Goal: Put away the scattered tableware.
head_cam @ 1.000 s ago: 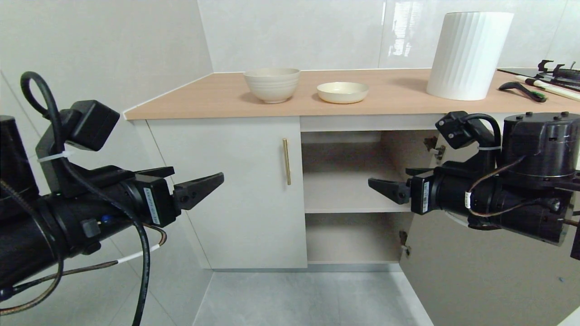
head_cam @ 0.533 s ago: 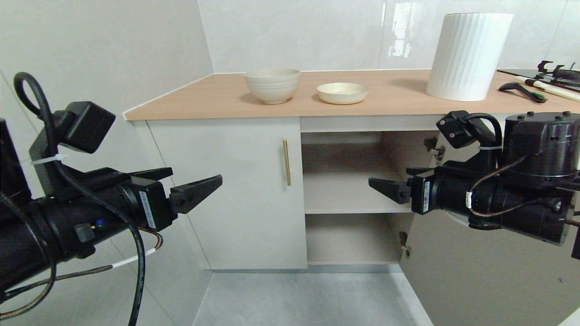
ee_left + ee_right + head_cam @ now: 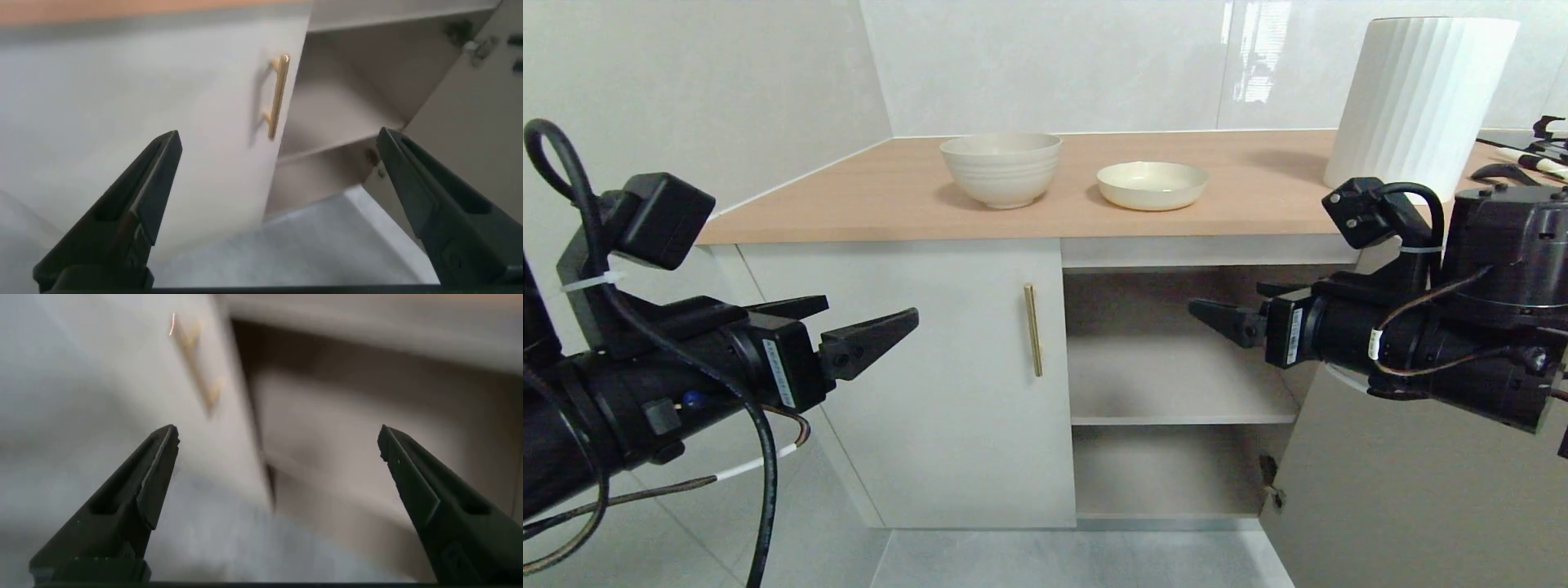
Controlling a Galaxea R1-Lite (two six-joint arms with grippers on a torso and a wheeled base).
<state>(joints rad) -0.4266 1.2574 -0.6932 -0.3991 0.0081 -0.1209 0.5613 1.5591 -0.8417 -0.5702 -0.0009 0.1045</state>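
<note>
Bowl and shallow dish stand upright on table, rims up, side by side along its front edge; both round, no long axis. Left hand and right hand, wide open and empty, hover before open cabinet.

Bright even light, glare on wall tiles, soft shadow beside bowl.

Cream ribbed bowl, pale-yellow dish, tan counter.
</note>
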